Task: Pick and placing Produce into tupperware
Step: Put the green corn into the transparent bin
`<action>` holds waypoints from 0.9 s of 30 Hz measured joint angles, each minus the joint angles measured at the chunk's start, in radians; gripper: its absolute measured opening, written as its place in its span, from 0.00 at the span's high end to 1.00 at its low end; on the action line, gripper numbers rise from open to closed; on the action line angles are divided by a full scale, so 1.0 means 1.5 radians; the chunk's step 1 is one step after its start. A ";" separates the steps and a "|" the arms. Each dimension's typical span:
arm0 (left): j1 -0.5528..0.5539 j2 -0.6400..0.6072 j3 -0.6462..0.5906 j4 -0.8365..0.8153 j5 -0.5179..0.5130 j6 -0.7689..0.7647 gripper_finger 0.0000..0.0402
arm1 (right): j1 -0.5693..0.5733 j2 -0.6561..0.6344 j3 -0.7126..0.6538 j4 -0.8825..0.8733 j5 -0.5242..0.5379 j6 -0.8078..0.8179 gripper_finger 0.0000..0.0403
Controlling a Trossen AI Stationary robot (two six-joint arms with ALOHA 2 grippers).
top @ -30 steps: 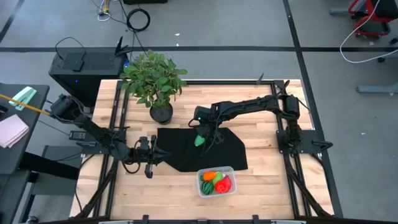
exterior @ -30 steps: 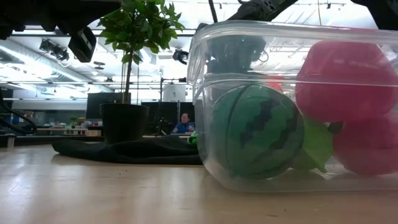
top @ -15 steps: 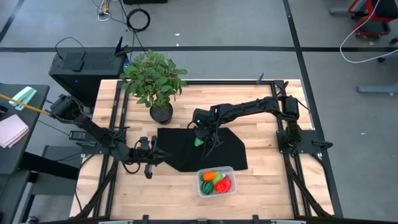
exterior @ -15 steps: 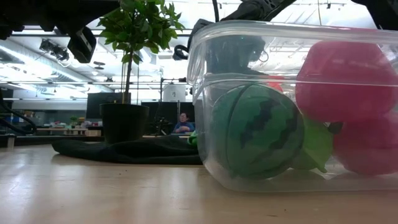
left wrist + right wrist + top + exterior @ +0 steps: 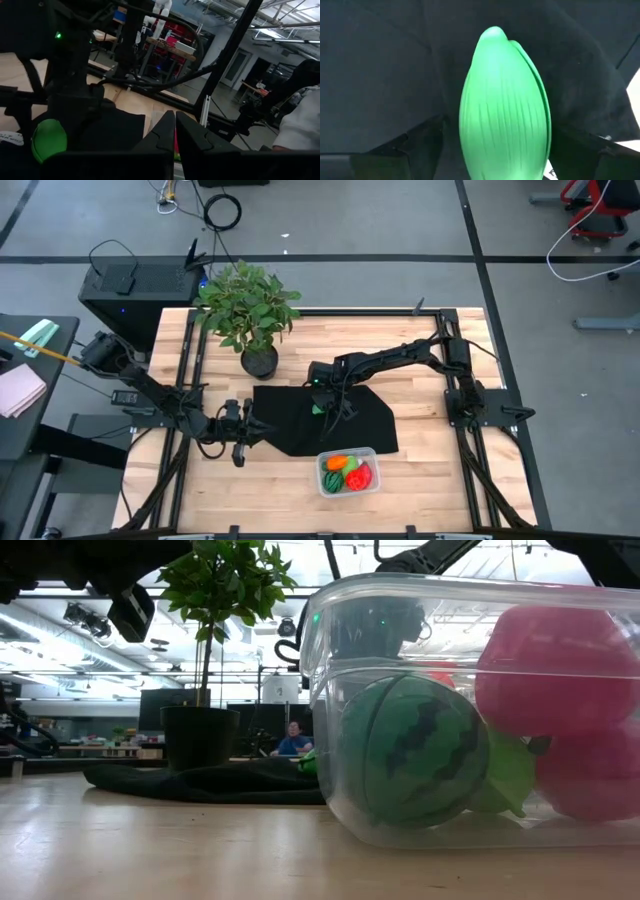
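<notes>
fingers of my right gripper [image 5: 495,150] sit wide either side of the light green produce [image 5: 504,105], so i'd centre, then close gently.

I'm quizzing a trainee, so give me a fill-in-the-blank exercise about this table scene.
1. The light green vegetable lies on the ____ cloth mat.
2. The arm reaching over that vegetable is the ____ one, its pincer above it.
3. The striped watermelon sits inside the clear ____.
4. The left pincer has its fingers ____.

Missing words: black; right; tupperware; shut
</notes>
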 joint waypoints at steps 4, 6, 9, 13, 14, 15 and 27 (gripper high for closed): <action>0.000 0.000 0.000 0.000 0.000 0.001 0.95 | 0.000 -0.006 0.001 0.001 0.005 0.000 0.29; 0.000 0.000 0.000 -0.003 0.000 0.001 0.97 | 0.000 -0.007 0.001 0.004 0.005 0.000 0.34; 0.000 0.000 0.000 -0.005 0.000 0.001 0.99 | 0.000 -0.007 0.001 0.002 0.005 0.012 0.40; 0.000 0.000 0.000 -0.005 0.000 0.001 0.96 | 0.000 -0.007 0.001 0.003 0.005 0.027 0.46; 0.000 0.000 0.000 -0.005 0.000 0.001 0.95 | 0.000 -0.007 0.001 0.003 0.005 0.032 0.47; 0.000 0.000 0.000 -0.005 0.000 0.000 0.95 | 0.000 -0.007 0.001 0.002 0.005 0.035 0.47; 0.000 0.000 0.000 -0.022 0.000 0.000 0.96 | 0.000 -0.051 0.014 -0.026 0.008 0.052 0.44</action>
